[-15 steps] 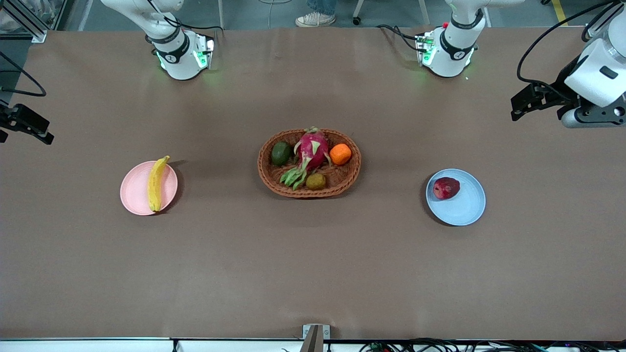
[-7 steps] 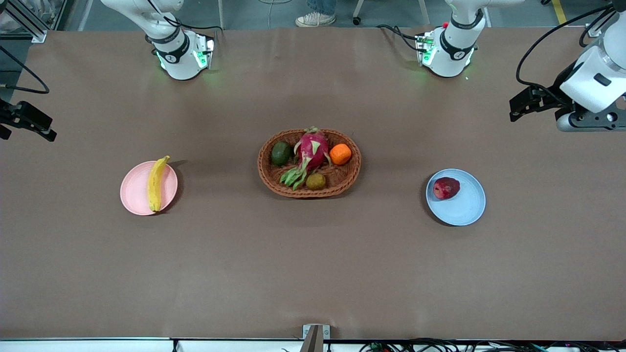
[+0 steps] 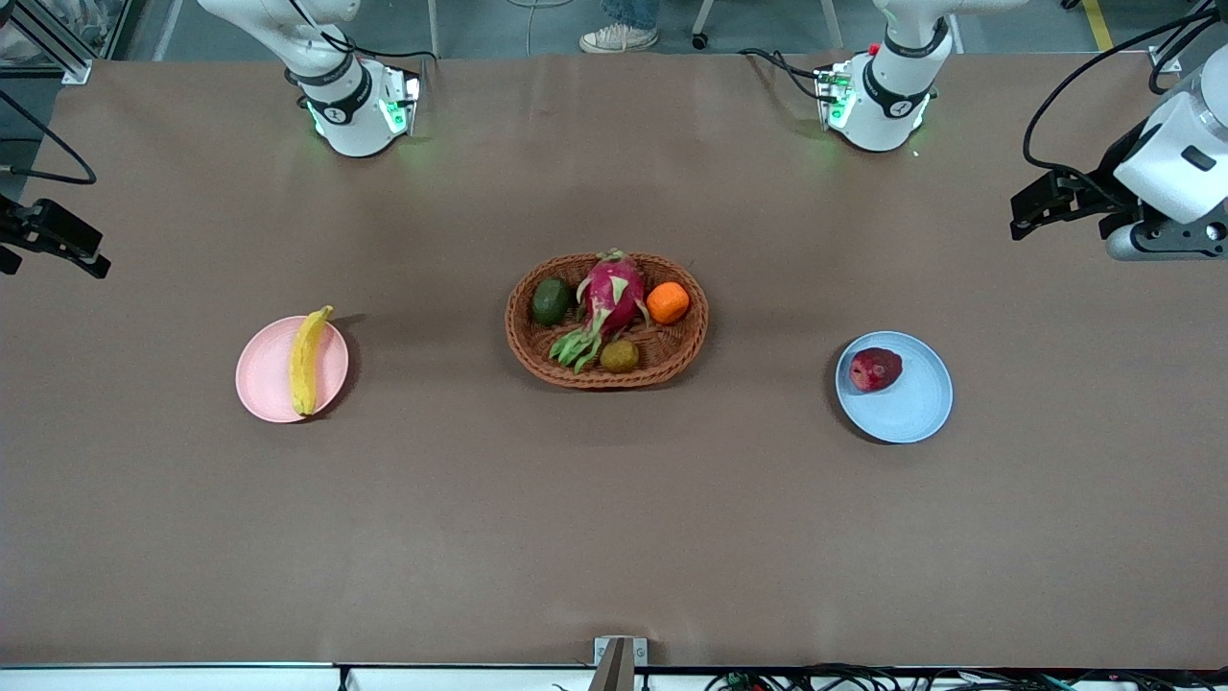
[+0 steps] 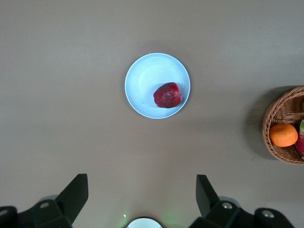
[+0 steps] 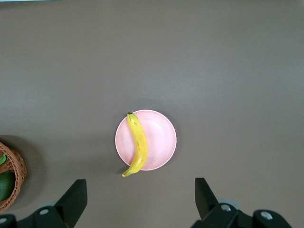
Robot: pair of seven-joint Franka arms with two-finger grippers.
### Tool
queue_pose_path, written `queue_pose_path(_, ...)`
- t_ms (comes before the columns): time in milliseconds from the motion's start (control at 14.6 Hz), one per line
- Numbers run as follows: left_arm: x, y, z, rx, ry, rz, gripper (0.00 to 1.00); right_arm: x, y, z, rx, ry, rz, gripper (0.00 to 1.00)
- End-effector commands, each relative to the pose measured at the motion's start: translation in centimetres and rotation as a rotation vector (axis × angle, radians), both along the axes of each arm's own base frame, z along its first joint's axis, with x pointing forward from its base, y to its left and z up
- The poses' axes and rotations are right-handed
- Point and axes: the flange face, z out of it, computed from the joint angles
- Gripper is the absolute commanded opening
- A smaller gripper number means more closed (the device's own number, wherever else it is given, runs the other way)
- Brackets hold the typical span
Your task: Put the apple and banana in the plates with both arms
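Dark-red apple (image 3: 875, 369) sits on the blue plate (image 3: 911, 408) and the banana (image 3: 306, 360) lengthwise across the pink plate (image 3: 261, 379); we note left end effector (image 4: 141, 192) and right end effector (image 5: 141, 197) wide, empty, high over the tabletop (image 3: 614, 537) ends.

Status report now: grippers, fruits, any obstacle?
Left gripper and right gripper open, empty, high. Apple on blue plate, banana on pink plate. No obstacle.

Yellow banana (image 3: 305, 362), pink plate (image 3: 261, 384); dark-red apple (image 3: 875, 369), blue plate (image 3: 911, 403)
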Motion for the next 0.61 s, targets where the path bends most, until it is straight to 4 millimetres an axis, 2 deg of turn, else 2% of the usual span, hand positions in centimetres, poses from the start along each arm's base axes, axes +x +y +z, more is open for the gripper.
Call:
queue_pose_path(0, -0.96, -0.27, 0.87, -0.012, -0.004, -0.020, 1.00, -1.24, -0.19, 0.39, -0.002, -0.016, 0.000, 1.00)
queue_pose_path(546, -0.69, -0.45, 1.17, -0.015, -0.018, -0.031, 1.00, -1.36, -0.17, 0.53, -0.001, -0.017, -0.004, 1.00)
